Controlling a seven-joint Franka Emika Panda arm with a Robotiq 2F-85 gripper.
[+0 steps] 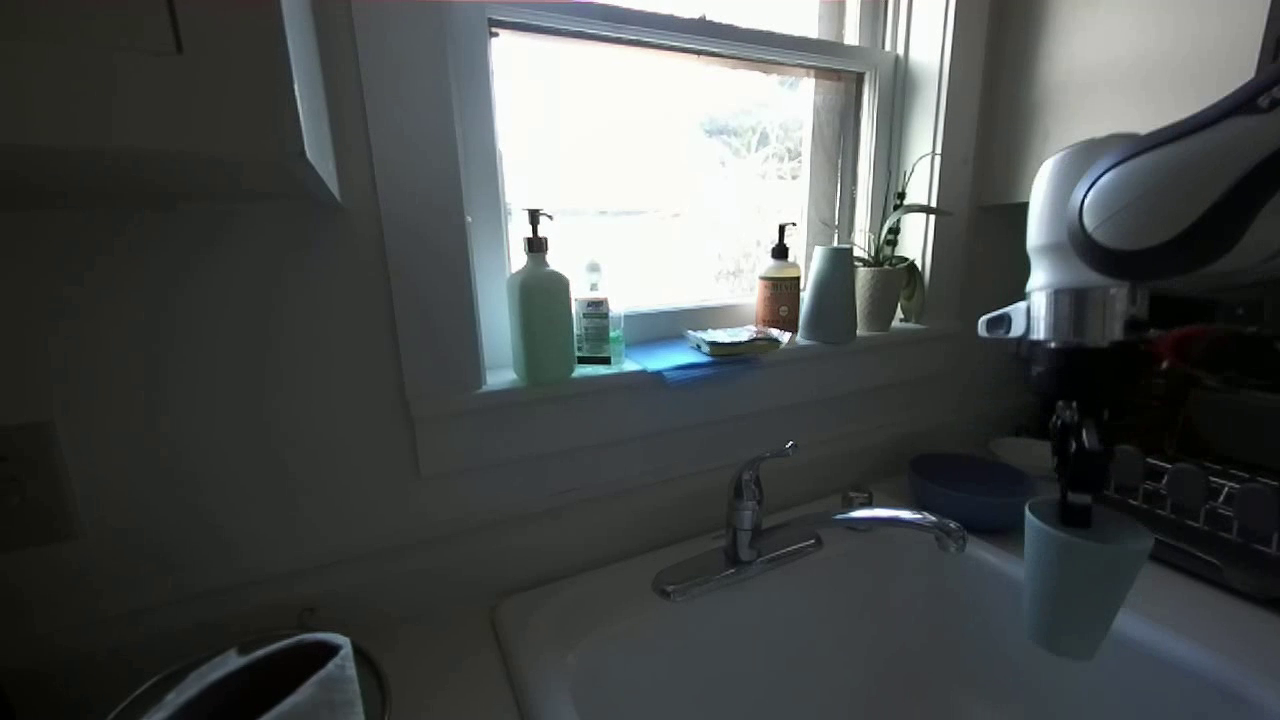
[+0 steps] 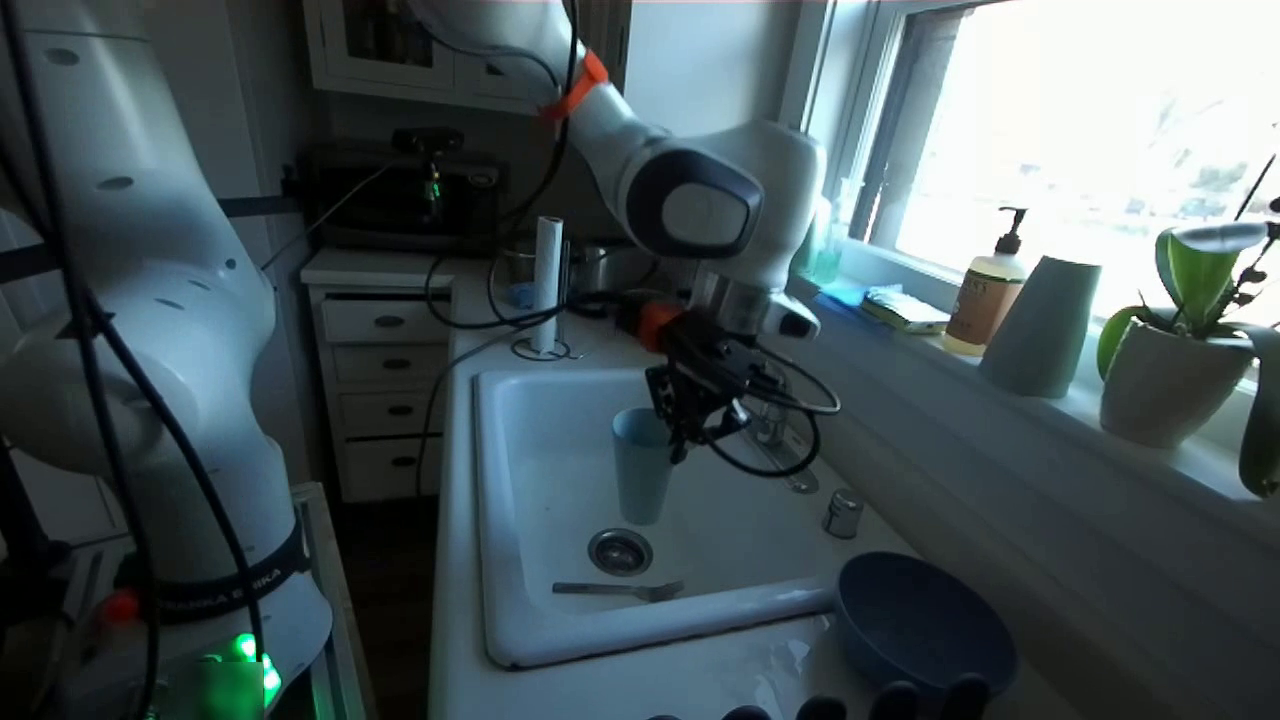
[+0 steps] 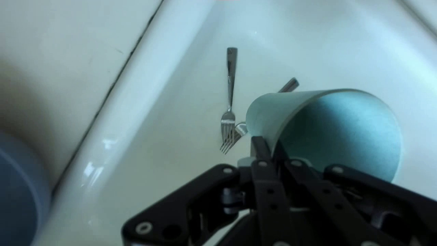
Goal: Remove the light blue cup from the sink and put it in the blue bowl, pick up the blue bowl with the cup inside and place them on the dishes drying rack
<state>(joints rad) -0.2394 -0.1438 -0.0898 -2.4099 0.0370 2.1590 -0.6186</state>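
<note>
My gripper [image 3: 269,147] is shut on the near rim of the light blue cup [image 3: 344,133], one finger inside and one outside. The cup hangs over the white sink [image 2: 640,625], with its open end up and slightly tilted; it shows in both exterior views [image 1: 1080,585] [image 2: 642,475]. The blue bowl [image 2: 920,620] stands on the counter beside the sink's corner; it also shows in an exterior view [image 1: 968,490] and at the left edge of the wrist view [image 3: 17,194]. The dark drying rack [image 1: 1215,515] stands past the sink; only its prong tips [image 2: 895,700] show at an exterior view's bottom edge.
A chrome faucet [image 1: 900,518] reaches over the sink near the bowl. Two forks [image 3: 231,85] lie crossed on the sink floor. The windowsill holds soap bottles [image 1: 542,315], an upturned grey-green cup [image 1: 829,295] and a potted plant [image 1: 880,295]. Cables [image 2: 815,440] loop from the wrist.
</note>
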